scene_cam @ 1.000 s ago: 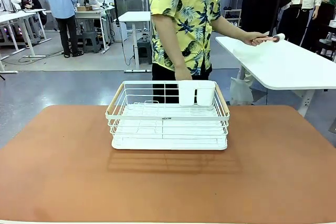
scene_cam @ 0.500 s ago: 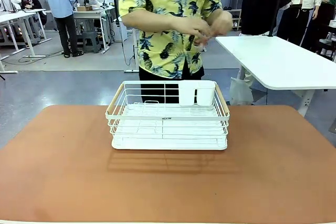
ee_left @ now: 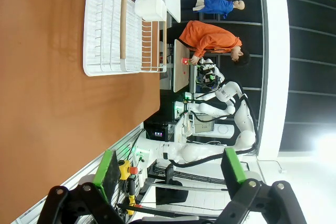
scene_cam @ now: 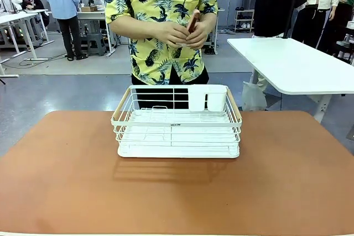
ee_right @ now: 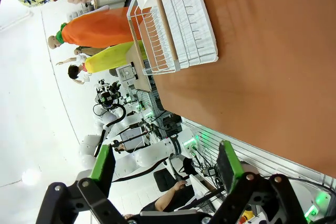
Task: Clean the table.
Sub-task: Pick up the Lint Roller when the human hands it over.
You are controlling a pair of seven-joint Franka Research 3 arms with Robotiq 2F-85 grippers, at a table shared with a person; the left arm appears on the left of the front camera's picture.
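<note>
The table has a smooth reddish-brown top that spreads across the front view, and a white wire rack stands on its far middle. A person in a yellow patterned shirt stands behind the rack, both hands at chest height around a slim reddish-brown thing. In the left wrist view my left gripper is open and empty, off the table edge, with the rack far ahead. My right gripper is likewise open and empty, off the table, the rack ahead.
Two white cups sit at the rack's far right corner. A white-topped table stands at the back right. Other people and work tables stand farther back. Wide bare tabletop lies in front of the rack and on both sides of it.
The person drew a hand back from the white table on the right with a slim thing, stepped left, and now holds it in both hands behind the rack.
</note>
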